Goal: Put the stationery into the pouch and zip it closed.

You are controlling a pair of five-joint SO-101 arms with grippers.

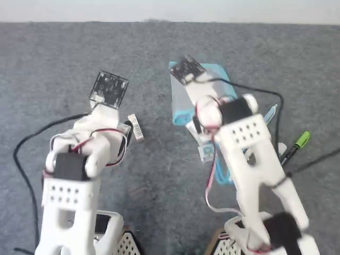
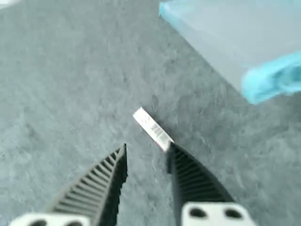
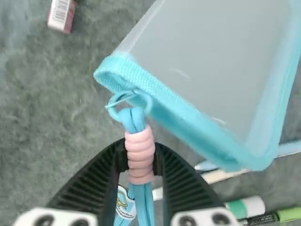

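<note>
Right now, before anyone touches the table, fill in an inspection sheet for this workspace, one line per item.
Surface: grey carpet-like mat, flat.
Job's things: pouch on the mat; barcoded block and green marker lying outside it.
Clutter: nothing seen besides the loose stationery.
Hands: left hand partly open, high above the mat near the barcoded block; right hand shut on the zip pull.
Cables: black cable loops beside the left arm; second black cable arcs past the pouch.
Surroundings: pale wall strip beyond the mat.
</note>
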